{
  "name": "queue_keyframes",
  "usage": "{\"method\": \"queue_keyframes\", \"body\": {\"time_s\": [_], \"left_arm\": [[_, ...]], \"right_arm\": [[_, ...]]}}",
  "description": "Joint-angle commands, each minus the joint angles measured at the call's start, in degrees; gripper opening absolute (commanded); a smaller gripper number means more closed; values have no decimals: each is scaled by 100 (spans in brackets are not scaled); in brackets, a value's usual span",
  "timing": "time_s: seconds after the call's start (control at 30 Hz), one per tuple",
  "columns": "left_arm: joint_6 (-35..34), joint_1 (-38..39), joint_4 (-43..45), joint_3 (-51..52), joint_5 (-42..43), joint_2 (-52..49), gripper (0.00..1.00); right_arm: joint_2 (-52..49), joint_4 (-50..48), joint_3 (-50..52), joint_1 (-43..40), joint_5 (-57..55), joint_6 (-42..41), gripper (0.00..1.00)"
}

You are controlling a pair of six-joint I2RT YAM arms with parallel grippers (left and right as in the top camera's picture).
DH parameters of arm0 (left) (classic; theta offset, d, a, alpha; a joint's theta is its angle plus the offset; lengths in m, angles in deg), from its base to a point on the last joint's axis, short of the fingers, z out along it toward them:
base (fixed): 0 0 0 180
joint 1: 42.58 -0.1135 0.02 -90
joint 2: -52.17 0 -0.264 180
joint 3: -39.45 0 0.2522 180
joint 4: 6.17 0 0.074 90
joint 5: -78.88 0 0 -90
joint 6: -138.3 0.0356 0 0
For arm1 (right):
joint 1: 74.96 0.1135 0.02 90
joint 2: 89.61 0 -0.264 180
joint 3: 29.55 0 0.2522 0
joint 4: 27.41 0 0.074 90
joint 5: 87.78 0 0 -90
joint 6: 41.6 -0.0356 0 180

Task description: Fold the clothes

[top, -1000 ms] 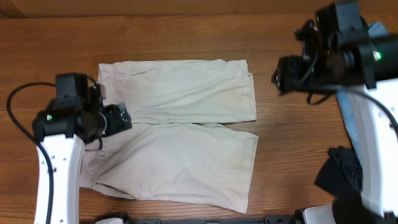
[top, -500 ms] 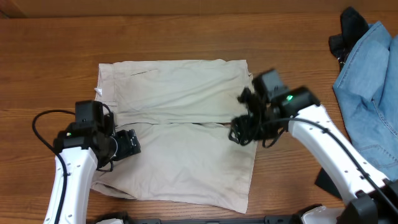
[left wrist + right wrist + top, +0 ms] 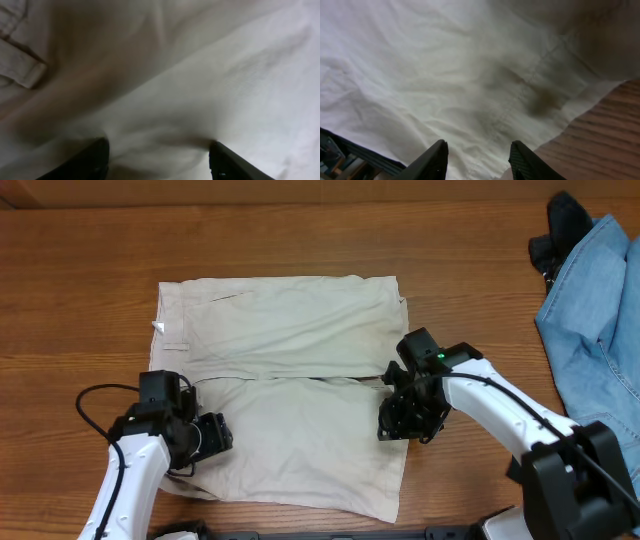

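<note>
Overhead, the beige trousers (image 3: 290,370) lie spread on the tabletop (image 3: 480,300). My left claw (image 3: 218,436) is near the waist and my right claw (image 3: 392,423) near the hem, all 2 with jaws apart on the cloth.

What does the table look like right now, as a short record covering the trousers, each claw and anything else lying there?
trousers: beige, spread flat on the table, waistband to the left, hems to the right
left claw: down on the nearer leg by the waist end, fingers apart, cloth between them
right claw: at the nearer leg's hem, fingers apart over the cloth
other items: blue denim garment and black garment, far right
fold: not yet made
</note>
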Motion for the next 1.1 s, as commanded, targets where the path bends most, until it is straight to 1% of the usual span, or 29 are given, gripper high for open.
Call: {"method": "queue_keyframes", "body": {"time_s": [0.0, 0.07, 0.2, 0.33, 0.47, 0.57, 0.63, 0.73, 0.83, 1.0, 1.07], "left_arm": [[-168, 55, 188, 107, 105, -68, 67], [-240, 55, 337, 144, 105, -179, 69], [-308, 55, 529, 151, 109, -568, 70], [-319, 55, 918, 151, 118, -1054, 72], [-315, 57, 1504, 149, 334, -1427, 74], [-321, 57, 2072, 149, 463, -1615, 74], [-319, 57, 2448, 144, 503, -1668, 75], [-319, 57, 2872, 131, 546, -1670, 79], [-321, 57, 3230, 129, 581, -1670, 79], [-387, 57, 3711, 109, 608, -1670, 81], [-387, 57, 3742, 48, 608, -1670, 80]], "right_arm": [[-334, -96, 31, 37, 55, -11, 45], [-577, -155, 31, 37, 52, -9, 45], [-933, -297, 31, 35, 48, -7, 45], [-968, -573, 24, 7, -22, -9, 45], [-968, -964, 22, -179, -595, -299, 44], [-968, -1416, 24, -409, -901, -308, 43], [-968, -1716, 24, -577, -979, -308, 41], [-968, -2122, 22, -793, -992, -306, 41], [-968, -2376, 22, -940, -1005, -310, 41], [-968, -2673, 15, -1080, -1036, -293, 41], [-968, -2769, -22, -1115, -1034, -284, 41]]}}
